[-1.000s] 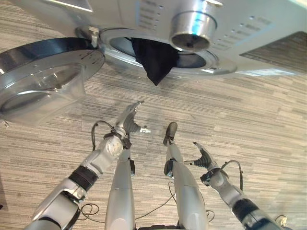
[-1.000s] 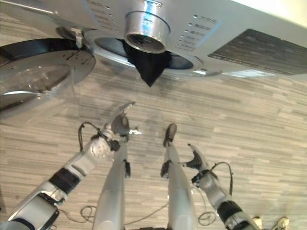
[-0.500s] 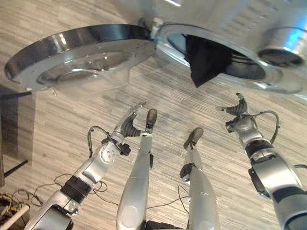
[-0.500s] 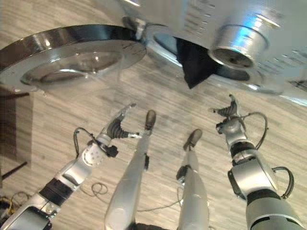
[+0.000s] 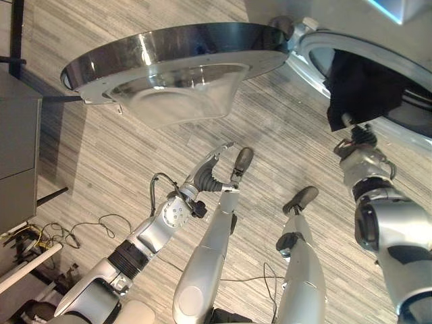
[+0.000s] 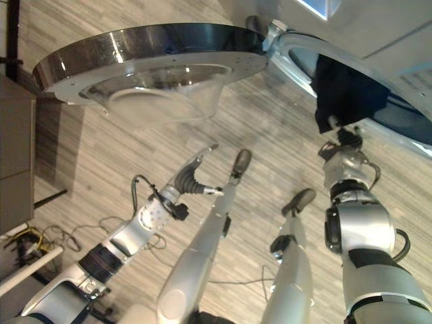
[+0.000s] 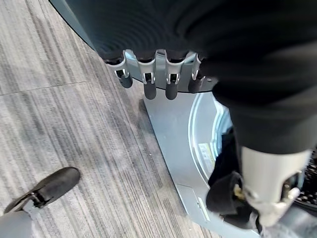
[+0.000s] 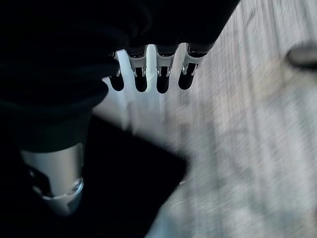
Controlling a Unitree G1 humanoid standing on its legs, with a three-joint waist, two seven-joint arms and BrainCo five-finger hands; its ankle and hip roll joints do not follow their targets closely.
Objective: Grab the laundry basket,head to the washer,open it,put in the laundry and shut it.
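The washer's round glass door (image 5: 175, 74) stands swung open to the left of the drum opening (image 5: 317, 61). A dark cloth (image 5: 364, 88) hangs out of that opening over its lower rim. My right hand (image 5: 361, 145) is right at the cloth's hanging lower edge; in the right wrist view its fingers (image 8: 148, 69) are straight and the cloth (image 8: 129, 188) lies by the thumb. I cannot tell whether it touches the cloth. My left hand (image 5: 206, 172) hangs open below the door, holding nothing, with straight fingers (image 7: 157, 74) and the cloth (image 7: 225, 193) beyond.
A grey cabinet (image 5: 17, 148) stands at the left, with loose cables (image 5: 40, 236) on the floor in front of it. The open door juts out over the striped wood-look floor (image 5: 135, 148) between the cabinet and the washer.
The camera has swung, shifting the washer to the upper right. My right hand has come down to the cloth's lower edge. The left hand stays open and low.
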